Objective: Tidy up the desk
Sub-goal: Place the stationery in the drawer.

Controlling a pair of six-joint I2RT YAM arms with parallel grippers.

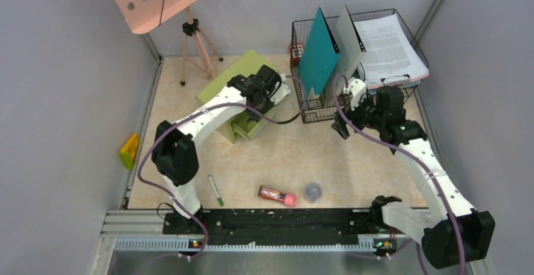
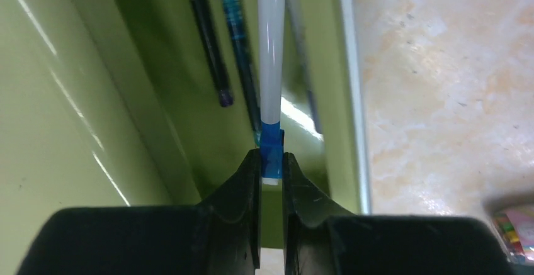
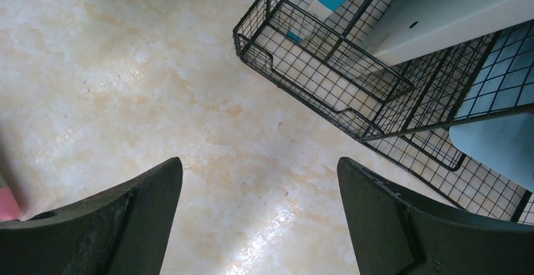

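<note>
While the left gripper [image 2: 271, 160] pinches a white pen [image 2: 272, 48] by its blue end over the green drawer [image 2: 157, 99], the right gripper [image 3: 259, 165] hangs spread above the desk [image 1: 296, 155], which fills the frame's middle, beside the upper-right wire basket [image 3: 315, 67].

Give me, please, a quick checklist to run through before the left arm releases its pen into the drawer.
1. Grip: the left gripper is shut on the white pen: ok.
2. Position: the white pen runs over the open drawer, not over the desk: ok.
3. Height of the pen above the dark pens lying in the drawer: cannot tell.
4. Other arm: the right gripper is open, empty and apart from the wire basket: ok.
5. Tidiness: the green pen and the pink-capped tube lie loose on the desk: not ok.
</note>
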